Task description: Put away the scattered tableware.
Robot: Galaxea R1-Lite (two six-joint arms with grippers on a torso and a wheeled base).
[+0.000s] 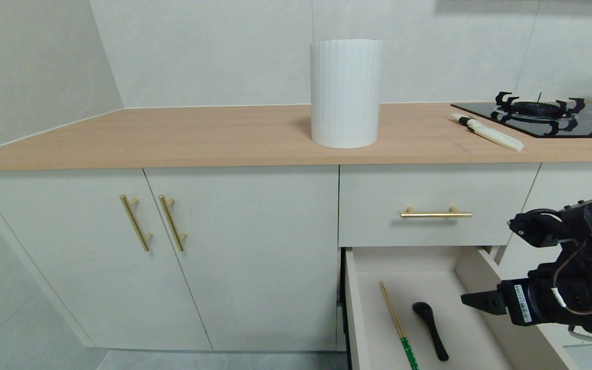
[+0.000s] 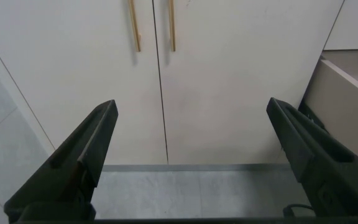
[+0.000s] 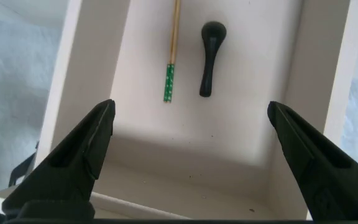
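Spread wide and empty, the right tool (image 3: 190, 109) hangs over the open drawer (image 1: 357, 308), chopsticks (image 3: 171, 56) and black spoon (image 3: 209, 56) directly beneath it, and risks clipping the drawer wall beside it if it rises toward the knife (image 1: 488, 132) on the bench (image 1: 172, 133) above.

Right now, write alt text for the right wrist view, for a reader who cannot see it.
The right gripper hangs open above an open drawer. On the drawer's pale floor lie green-tipped chopsticks and a black spoon, side by side, not touching.
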